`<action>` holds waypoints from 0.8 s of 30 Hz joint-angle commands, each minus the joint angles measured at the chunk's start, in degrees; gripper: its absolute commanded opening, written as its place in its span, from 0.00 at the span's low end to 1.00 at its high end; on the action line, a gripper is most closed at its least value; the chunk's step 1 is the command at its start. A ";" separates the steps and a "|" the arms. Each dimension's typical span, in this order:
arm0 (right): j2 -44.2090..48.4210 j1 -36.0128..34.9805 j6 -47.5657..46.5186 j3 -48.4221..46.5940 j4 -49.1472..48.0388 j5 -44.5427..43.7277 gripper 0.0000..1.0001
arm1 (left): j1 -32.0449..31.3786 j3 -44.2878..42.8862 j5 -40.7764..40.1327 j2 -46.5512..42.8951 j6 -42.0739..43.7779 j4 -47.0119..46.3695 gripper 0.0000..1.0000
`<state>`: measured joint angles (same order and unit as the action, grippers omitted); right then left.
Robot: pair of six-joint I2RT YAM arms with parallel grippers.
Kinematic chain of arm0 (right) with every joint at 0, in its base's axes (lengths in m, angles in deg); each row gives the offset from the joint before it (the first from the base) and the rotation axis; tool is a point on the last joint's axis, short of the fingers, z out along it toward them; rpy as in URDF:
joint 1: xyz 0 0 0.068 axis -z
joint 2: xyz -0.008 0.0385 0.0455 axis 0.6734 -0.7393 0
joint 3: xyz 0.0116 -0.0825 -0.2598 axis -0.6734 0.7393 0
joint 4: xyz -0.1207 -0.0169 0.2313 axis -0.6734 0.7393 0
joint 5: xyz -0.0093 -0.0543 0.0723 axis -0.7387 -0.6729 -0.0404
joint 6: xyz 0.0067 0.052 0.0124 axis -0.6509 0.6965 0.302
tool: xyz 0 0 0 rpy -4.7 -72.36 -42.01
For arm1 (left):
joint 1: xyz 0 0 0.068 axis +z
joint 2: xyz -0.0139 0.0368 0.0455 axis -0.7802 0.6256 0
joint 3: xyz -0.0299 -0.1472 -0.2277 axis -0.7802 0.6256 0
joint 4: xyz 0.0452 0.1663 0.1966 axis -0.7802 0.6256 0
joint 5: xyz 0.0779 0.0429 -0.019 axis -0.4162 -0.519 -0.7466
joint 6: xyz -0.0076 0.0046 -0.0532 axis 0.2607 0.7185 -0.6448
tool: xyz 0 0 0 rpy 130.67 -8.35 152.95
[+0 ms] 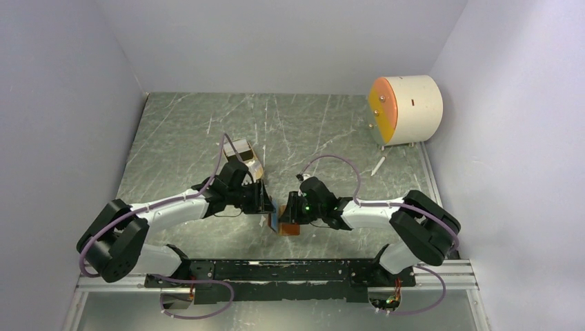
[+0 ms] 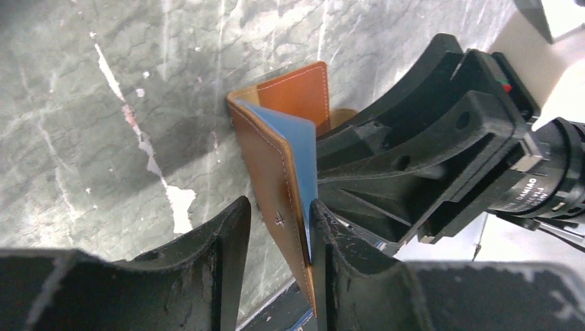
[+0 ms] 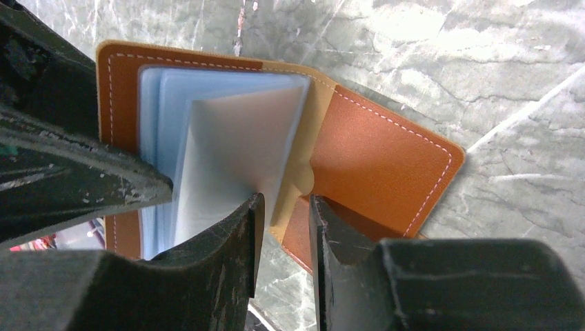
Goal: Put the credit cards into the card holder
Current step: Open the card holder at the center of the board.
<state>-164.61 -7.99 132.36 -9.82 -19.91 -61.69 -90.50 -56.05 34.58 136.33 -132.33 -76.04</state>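
Note:
The card holder, reddish-brown leather, lies open near the table's front between both arms. In the right wrist view its left half holds pale blue and whitish credit cards, and its right half is bare. My right gripper stands part open over the fold. One fingertip is in front of the cards, the other in front of the leather, and nothing is clamped. My left gripper is open around the raised flap and a blue card. They lean on its right finger, with a gap on the left.
A tan tray with pale things in it sits behind the left gripper. At the back right stands a white drum with an orange face, with a small white stick in front of it. Grey walls close in three sides.

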 commanded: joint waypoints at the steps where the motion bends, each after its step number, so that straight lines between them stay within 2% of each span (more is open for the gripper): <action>1: -0.75 -0.15 -1.41 -1.91 0.69 -0.61 0.34 | -0.41 -0.26 2.84 0.06 0.42 -3.97 0.42; 5: 0.10 -0.14 -1.71 -2.15 2.42 -1.14 0.34 | -0.40 -0.99 1.76 1.39 1.02 -2.80 0.37; 8: 1.99 -0.15 -1.96 -2.92 5.79 -2.23 0.35 | -0.38 -2.07 1.77 2.28 1.19 -1.90 0.19; 10: 4.78 -0.17 -1.71 -3.68 8.69 -2.85 0.40 | -0.36 -3.26 -0.03 1.90 1.14 0.27 0.10; 13: 11.05 -0.21 -0.03 -4.61 11.17 -4.16 0.51 | -0.41 -5.25 -2.11 0.26 1.44 4.35 0.09; 15: 13.54 -0.31 1.90 -4.94 10.51 -3.92 0.66 | -0.38 -5.81 -2.42 -1.39 1.26 5.42 0.09; 17: 13.91 -0.50 3.19 -5.80 10.30 -3.76 0.75 | -0.36 -6.36 -3.27 -2.71 0.92 7.04 0.09; 21: 11.08 -0.49 2.65 -9.84 13.50 -6.23 0.76 | -0.42 -7.90 -4.79 -3.73 0.85 10.67 0.09; 24: 8.94 -0.48 1.93 -11.07 14.26 -6.55 0.70 | -0.41 -7.95 -5.51 -4.83 1.03 11.81 0.09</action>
<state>-153.16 -8.26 134.35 -19.00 -9.06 -66.01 -90.50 -62.30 31.28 133.38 -131.85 -68.00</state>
